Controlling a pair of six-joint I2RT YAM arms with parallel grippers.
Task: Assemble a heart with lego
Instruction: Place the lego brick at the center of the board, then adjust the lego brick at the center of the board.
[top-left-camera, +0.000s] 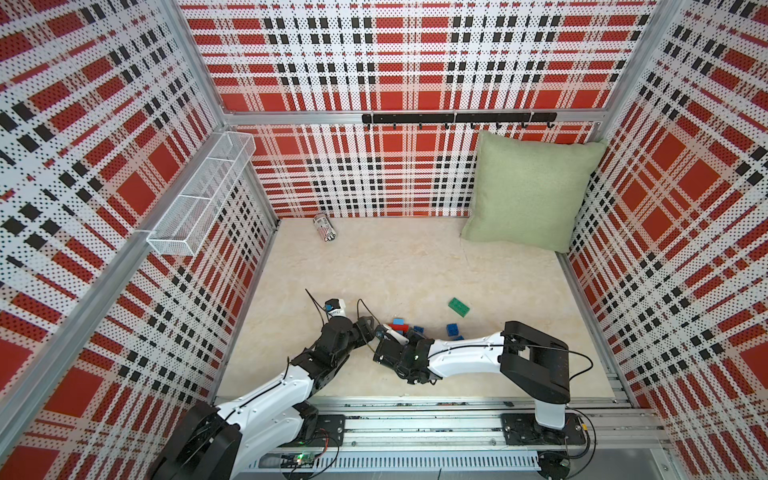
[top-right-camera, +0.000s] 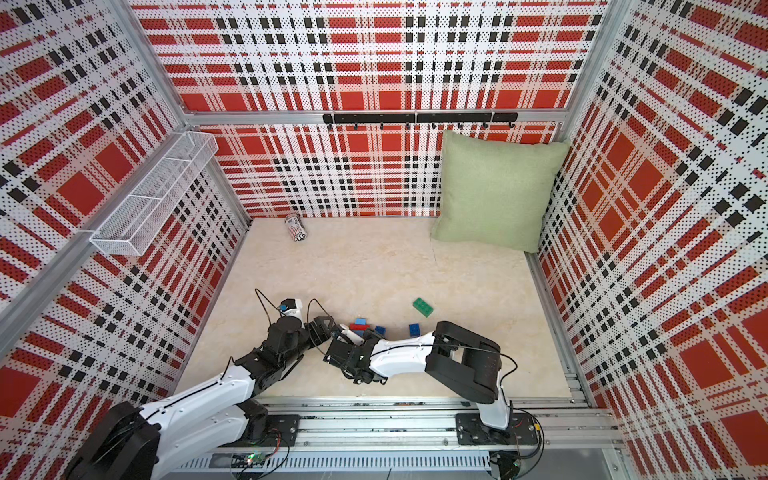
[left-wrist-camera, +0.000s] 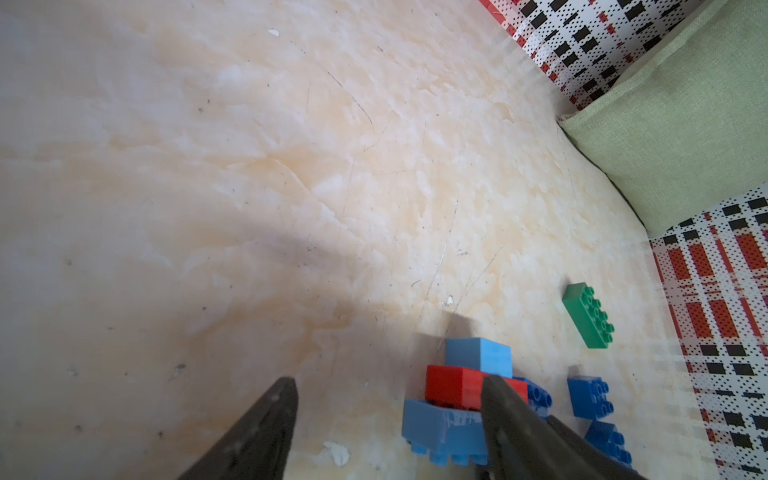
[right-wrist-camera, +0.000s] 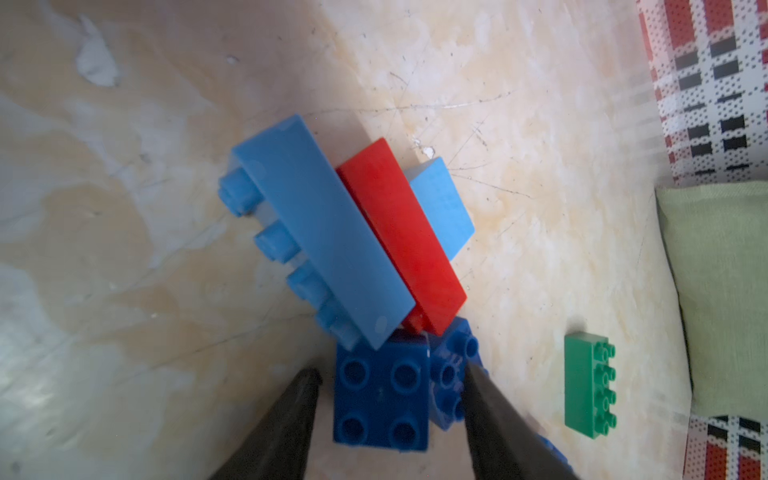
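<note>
The right jaws stand spread around a dark blue square brick (right-wrist-camera: 380, 399) touching the started heart (right-wrist-camera: 357, 232), three joined blue and red bricks at the near middle of the bench (right-wrist-camera: 124, 249), the left jaws spread and empty just left of it, while the green brick (right-wrist-camera: 590, 386) and other blue squares (left-wrist-camera: 590, 397) lie loose to the right, so most of the joining seems left to do.

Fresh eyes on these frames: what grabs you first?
The loud red plaid walls and the green pillow propped in the far right corner. Then the left gripper and right gripper, nose to nose up front over a blue-and-red brick cluster, one green brick lying apart.
</note>
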